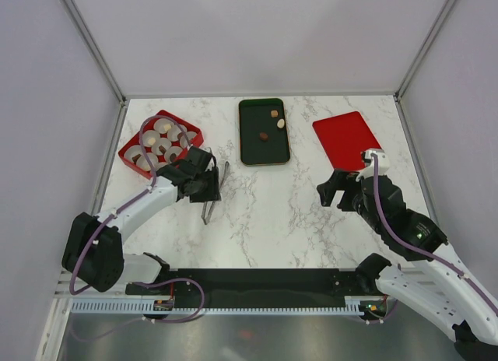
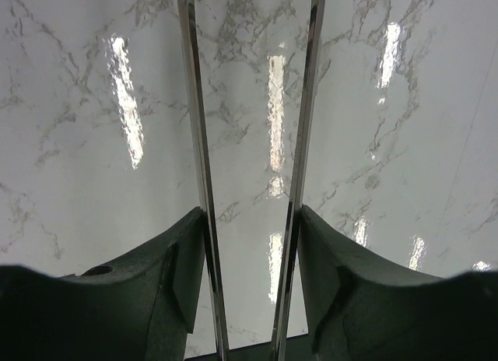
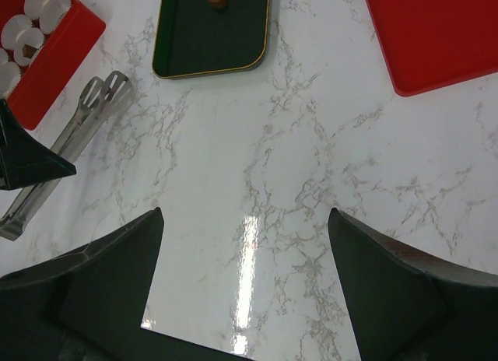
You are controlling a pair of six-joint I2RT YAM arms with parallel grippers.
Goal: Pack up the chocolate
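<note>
**Item: chocolate candies.** Small pieces in three colours were noted.
- Three lay loose on the dark green rectangular tray (image 1: pixel 253 120) at the far middle of the white marble-patterned surface (image 1: pixel 272 213).
- A tan round piece (image 1: pixel 274 112) was recorded near the tray's far right corner.
- A cream-white piece (image 1: pixel 281 123) lay just beside it, on the nearer side.
- A dark brown round piece (image 1: pixel 264 135) lay toward the tray's middle, apart from the other two.
- Further pieces, dark brown and cream-white, were seen in some of the round white paper cups (image 1: pixel 148 137). The cups were packed in the red square box (image 1: pixel 196 135) at the far left. The number of these pieces could not be told.

**Left arm** (image 1: pixel 148 201). It was reached forward and held low over the long metal tongs (image 1: pixel 208 209), which were held up off the surface just right of the box. The jaws were set one on either side of the tongs. Each was pressed against the outer face of one blade, though the blades themselves were not squeezed together.

**Right arm** (image 1: pixel 412 229). It was bent in from the right, with the jaws pointed at a slant above bare marble near the flat red rectangular tray (image 1: pixel 342 135). The jaws were spread wide, and nothing was held between them.
</note>
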